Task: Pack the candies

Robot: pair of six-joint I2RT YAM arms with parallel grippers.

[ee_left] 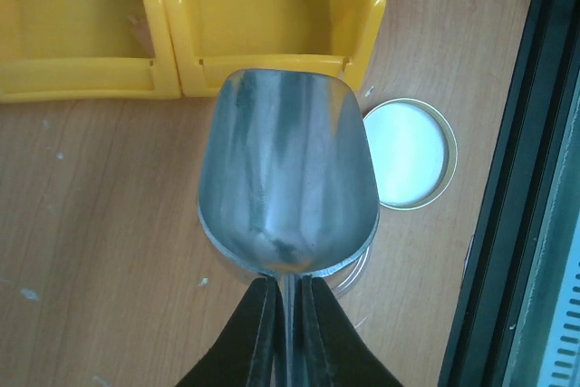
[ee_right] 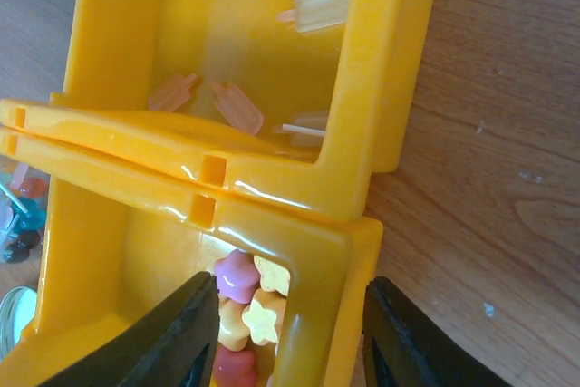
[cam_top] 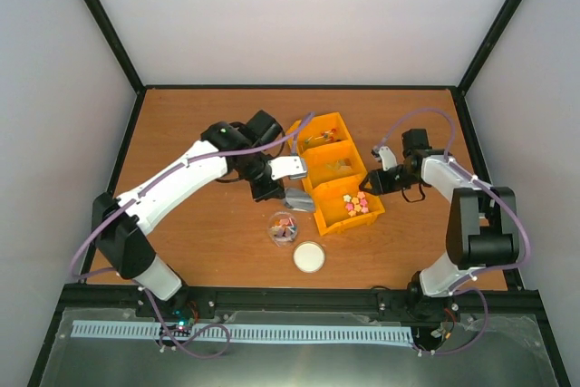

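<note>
While the left gripper (ee_left: 288, 289) pinches the metal scoop (ee_left: 288, 169) by its handle, candies (cam_top: 353, 203) lie in the yellow bin (cam_top: 328, 221) at three o'clock and the clear cup (cam_top: 272, 224) at seven. The right gripper (ee_right: 292, 295) stands spread astride that bin's wall.

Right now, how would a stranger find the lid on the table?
Start at the row of three orange bins. Near its closest end sit two small round things. The lid is the flat white disc; the jar beside it is clear, holding candies.

The left gripper (ee_left: 288, 289) is pinched closed; the right gripper (ee_right: 290, 301) is spread apart.
</note>
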